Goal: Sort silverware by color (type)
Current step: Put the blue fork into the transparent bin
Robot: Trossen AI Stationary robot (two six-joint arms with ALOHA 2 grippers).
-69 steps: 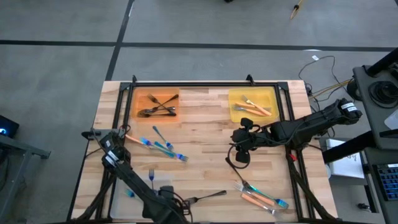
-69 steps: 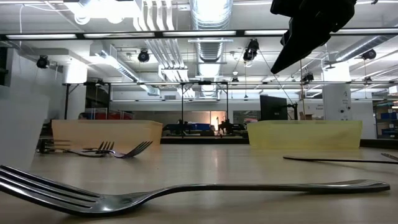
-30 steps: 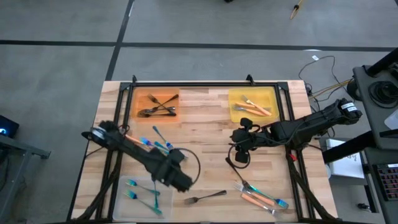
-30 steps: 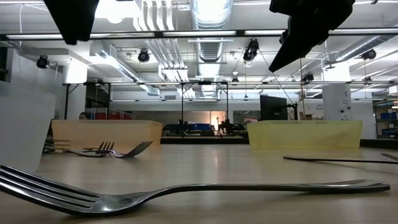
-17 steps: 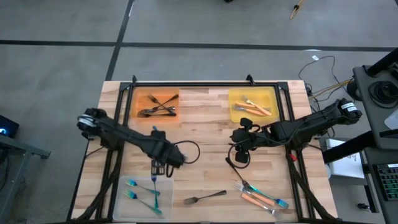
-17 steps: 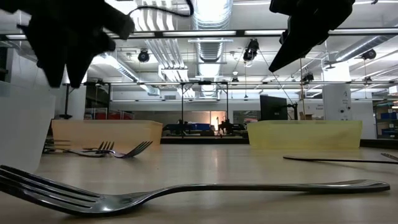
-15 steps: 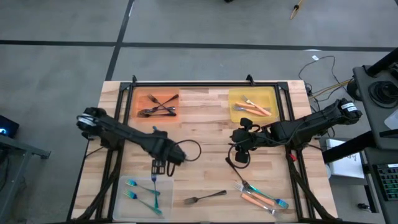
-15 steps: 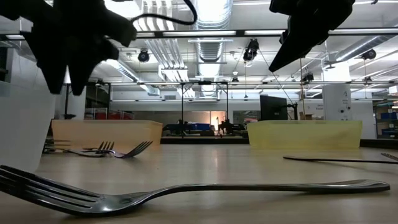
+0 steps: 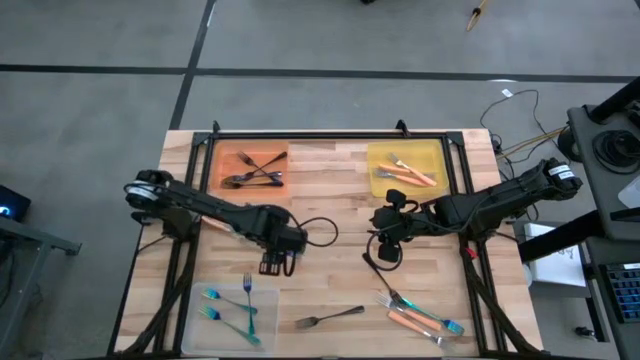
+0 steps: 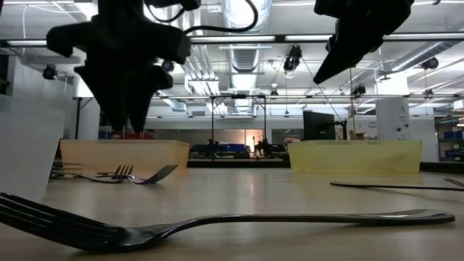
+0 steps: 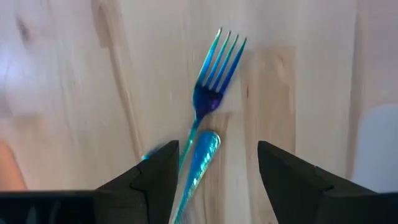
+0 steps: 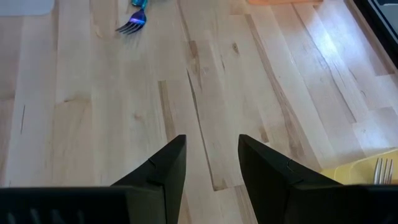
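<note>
Left gripper (image 9: 277, 266) hangs over the light wooden plank counter (image 9: 330, 190), near its middle, jaws half apart w/ nothing between them. Its wrist view looks past the two dark fingers (image 11: 155, 180) straight down on a shiny blue-teal fork (image 11: 208, 106) lying flat on the wood, a second blue-teal handle tip (image 11: 200, 162) touching or just beside it — can't tell which.

Landmark = flat orange tray (image 9: 253, 168) at the counter's far left:
- In it: a few dark grey metal forks (image 9: 250, 172), crossed over each other.
- Level w/ it, across the counter: flat yellow tray (image 9: 404, 167) w/ orange-handled utensils (image 9: 408, 174).
- Toward the near edge from it, beyond the left gripper: clear tray (image 9: 232, 315) w/ three blue-teal forks (image 9: 230, 308).
- Just beside the clear tray, away from the counter's left edge: one dark grey fork (image 9: 330, 319) alone on bare wood; it fills the low view's foreground (image 10: 217, 221).
- Diagonally opposite, at the near right corner: a mixed bunch of orange-handled and blue-teal pieces (image 9: 422, 317).

Right gripper (image 9: 386, 253) waits above the counter near the yellow tray — jaws partly apart, empty.
</note>
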